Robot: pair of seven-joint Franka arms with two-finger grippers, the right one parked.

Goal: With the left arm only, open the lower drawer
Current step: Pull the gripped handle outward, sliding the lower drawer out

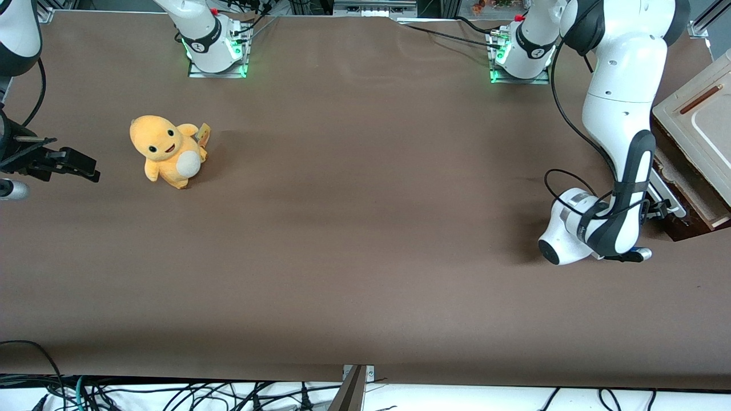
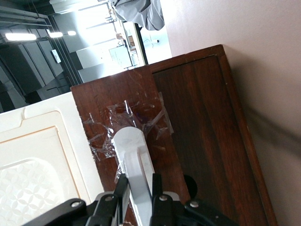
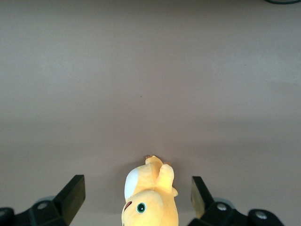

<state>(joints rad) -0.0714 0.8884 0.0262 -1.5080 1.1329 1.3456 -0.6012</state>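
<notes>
Currently your gripper (image 2: 139, 188) has its jaws closed on the drawer (image 1: 688, 197) handle (image 2: 133, 160); next, pull straight outward.

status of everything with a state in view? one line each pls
lower drawer: pulled partly out, pale inside showing.
white bar handle: taped to the drawer front, clamped between the fingers.
gripper: at the drawer front, shut on the handle.
left arm: bent down to the drawer.
plush toy: lying on the table, untouched.
</notes>
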